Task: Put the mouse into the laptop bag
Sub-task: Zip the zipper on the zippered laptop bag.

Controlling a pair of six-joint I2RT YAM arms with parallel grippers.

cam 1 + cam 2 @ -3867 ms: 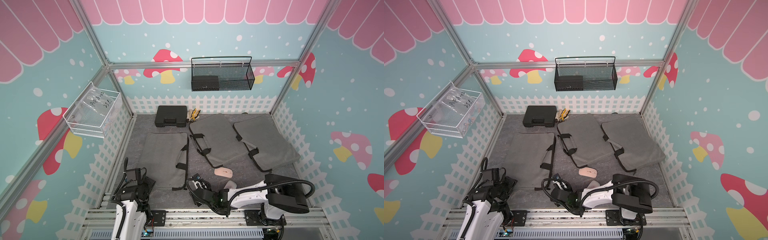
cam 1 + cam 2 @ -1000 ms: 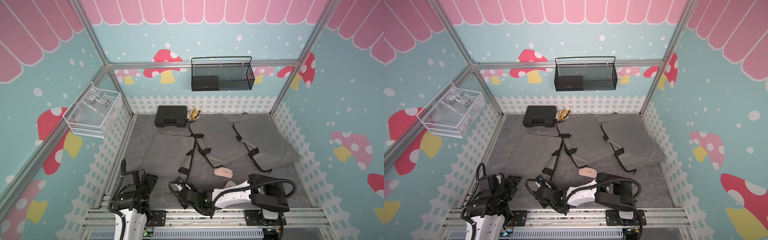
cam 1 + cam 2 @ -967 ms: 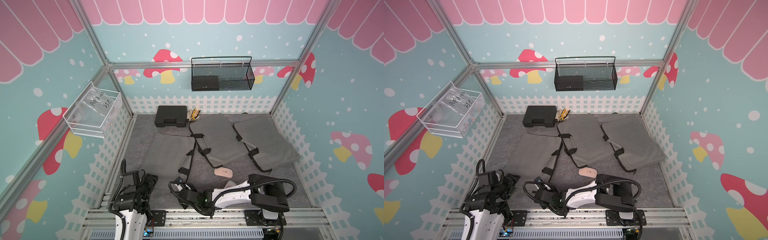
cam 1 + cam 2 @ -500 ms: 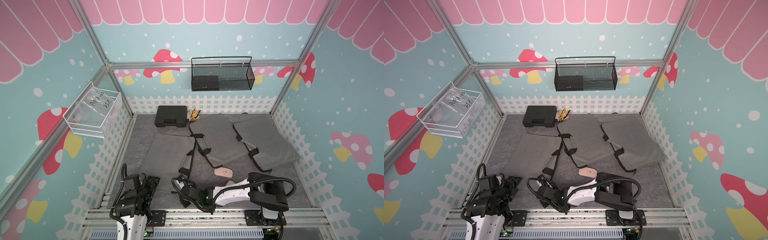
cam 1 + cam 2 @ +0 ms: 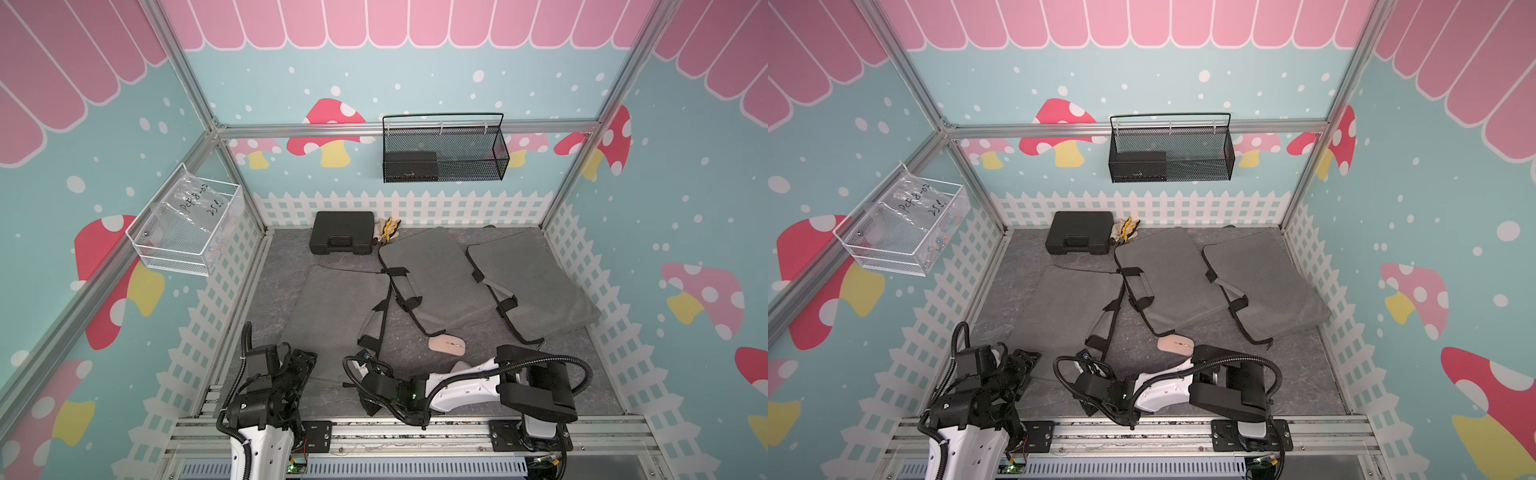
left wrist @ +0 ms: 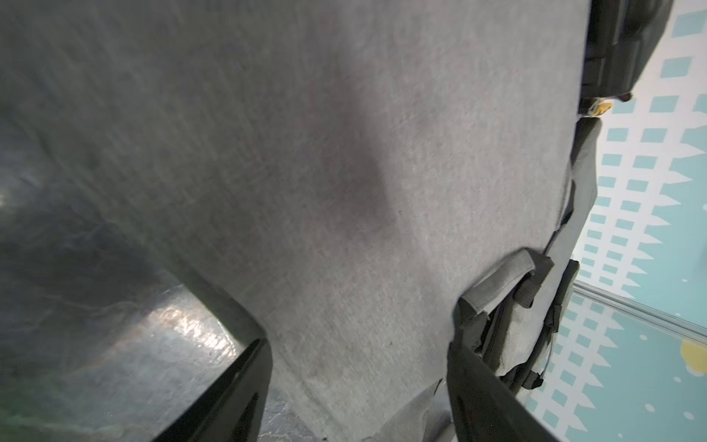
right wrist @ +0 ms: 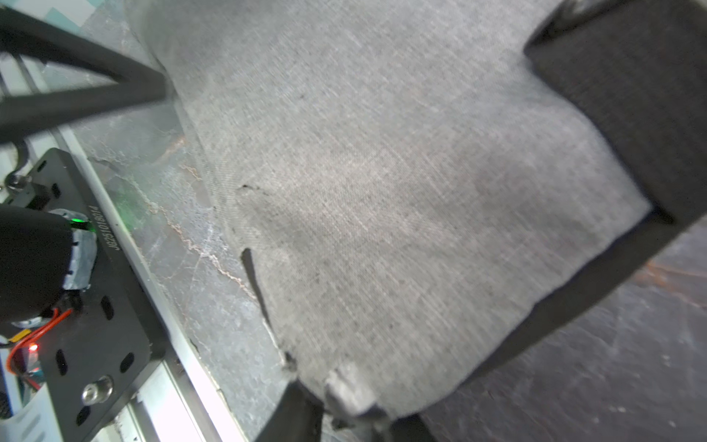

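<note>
Sliding the right claw (image 5: pixel 365 365) leftward along the near strip of the surface (image 5: pixel 482 332) compared with a few seconds back, and now parking it at the near right corner of the left laptop bag (image 5: pixel 332 307). Dragging that bag askew in the process, its far right corner now lying close against the middle laptop bag (image 5: pixel 440 282) and its strap (image 5: pixel 374 326) bunching just beside the claw. Showing, in the right wrist view, the fingertips (image 7: pixel 294 413) nearly together at the bag's frayed corner, revealing a pinch on the cloth being loosened. Holding the left claw (image 5: pixel 305 361) low over the bag's near left part, fingers (image 6: pixel 237 390) standing wide apart, gripping nothing, only grey fabric below. Leaving the pink mouse (image 5: pixel 447 345) untouched on the bare surface, just off the near tip of the middle bag and close beside the right arm (image 5: pixel 465 380), outside every bag. Pointing, as a judgement, to groundwork only: repositioning the bag for opening, with fetching the mouse not yet begun
</note>
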